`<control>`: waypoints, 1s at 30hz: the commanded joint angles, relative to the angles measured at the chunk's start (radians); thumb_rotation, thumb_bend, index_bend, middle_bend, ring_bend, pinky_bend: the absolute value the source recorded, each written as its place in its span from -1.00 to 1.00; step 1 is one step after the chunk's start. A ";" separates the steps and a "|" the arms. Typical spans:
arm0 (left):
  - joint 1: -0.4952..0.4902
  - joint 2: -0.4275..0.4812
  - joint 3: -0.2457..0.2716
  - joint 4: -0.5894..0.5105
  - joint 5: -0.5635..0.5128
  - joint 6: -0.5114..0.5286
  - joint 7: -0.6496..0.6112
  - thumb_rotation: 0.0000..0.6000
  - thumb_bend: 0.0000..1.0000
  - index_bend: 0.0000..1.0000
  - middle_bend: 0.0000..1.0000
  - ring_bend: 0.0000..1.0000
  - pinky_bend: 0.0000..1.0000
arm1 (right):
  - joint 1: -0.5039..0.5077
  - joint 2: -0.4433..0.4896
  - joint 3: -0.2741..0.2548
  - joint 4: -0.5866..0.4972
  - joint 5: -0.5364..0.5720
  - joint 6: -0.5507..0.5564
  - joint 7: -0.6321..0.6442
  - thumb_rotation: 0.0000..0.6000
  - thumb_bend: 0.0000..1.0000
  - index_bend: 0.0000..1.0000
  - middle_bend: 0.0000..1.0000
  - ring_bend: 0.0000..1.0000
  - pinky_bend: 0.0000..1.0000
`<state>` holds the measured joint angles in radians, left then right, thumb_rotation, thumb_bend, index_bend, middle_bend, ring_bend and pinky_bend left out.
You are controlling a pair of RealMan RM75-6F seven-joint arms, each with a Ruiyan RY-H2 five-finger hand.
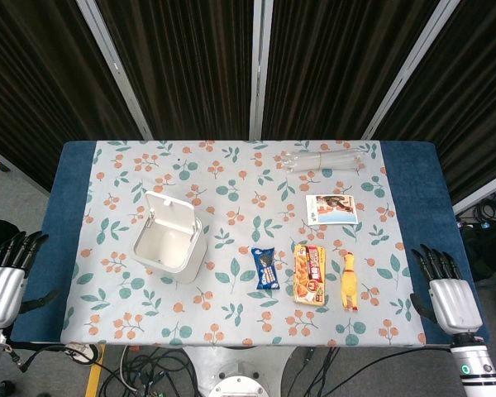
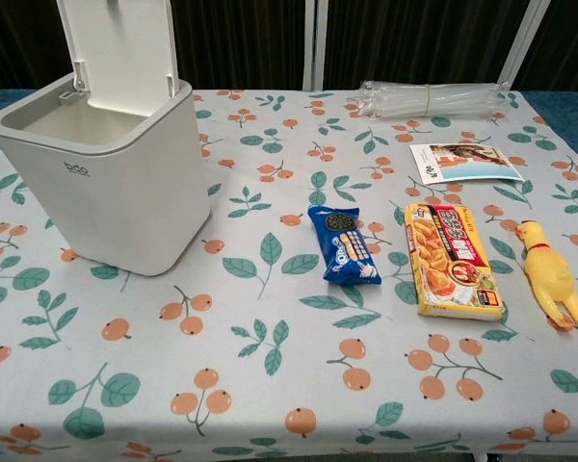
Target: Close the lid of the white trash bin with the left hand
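Observation:
The white trash bin (image 1: pixel 170 248) (image 2: pixel 111 178) stands on the left part of the table. Its lid (image 1: pixel 172 217) (image 2: pixel 123 50) is hinged at the back and stands upright, so the bin's inside shows. My left hand (image 1: pixel 7 275) hangs off the table's left edge, well to the left of the bin, fingers apart and holding nothing. My right hand (image 1: pixel 446 291) is over the table's right edge, also with spread fingers and nothing in it. Neither hand appears in the chest view.
A blue snack packet (image 1: pixel 266 268) (image 2: pixel 343 243), an orange snack box (image 1: pixel 309 274) (image 2: pixel 450 257) and a yellow rubber chicken (image 1: pixel 347 281) (image 2: pixel 551 275) lie right of the bin. A card (image 1: pixel 331 209) (image 2: pixel 463 162) and a clear wrapped bundle (image 1: pixel 324 158) (image 2: pixel 433 97) sit further back.

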<state>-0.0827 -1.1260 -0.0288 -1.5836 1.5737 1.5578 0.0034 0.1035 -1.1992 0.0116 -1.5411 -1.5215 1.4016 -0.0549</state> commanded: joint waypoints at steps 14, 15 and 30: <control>-0.051 0.078 -0.009 -0.054 0.056 -0.037 -0.046 0.99 -1.00 -0.74 -0.79 -0.93 -0.75 | -0.001 0.008 -0.003 -0.001 0.000 -0.003 -0.009 1.00 -0.48 -1.00 -1.00 -1.00 -1.00; -0.065 0.102 -0.014 -0.072 0.071 -0.044 -0.047 0.98 -1.00 -0.74 -0.79 -0.93 -0.75 | -0.001 0.008 -0.002 0.000 0.003 -0.004 -0.007 1.00 -0.48 -1.00 -1.00 -1.00 -1.00; -0.372 0.340 -0.137 -0.304 0.066 -0.380 -0.193 0.90 -0.94 -0.74 -0.78 -0.92 -0.71 | 0.007 0.004 -0.003 0.000 0.012 -0.024 -0.010 1.00 -0.48 -1.00 -1.00 -1.00 -1.00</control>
<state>-0.3943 -0.8232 -0.1342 -1.8479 1.6681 1.2490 -0.1373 0.1103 -1.1948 0.0095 -1.5414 -1.5100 1.3787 -0.0651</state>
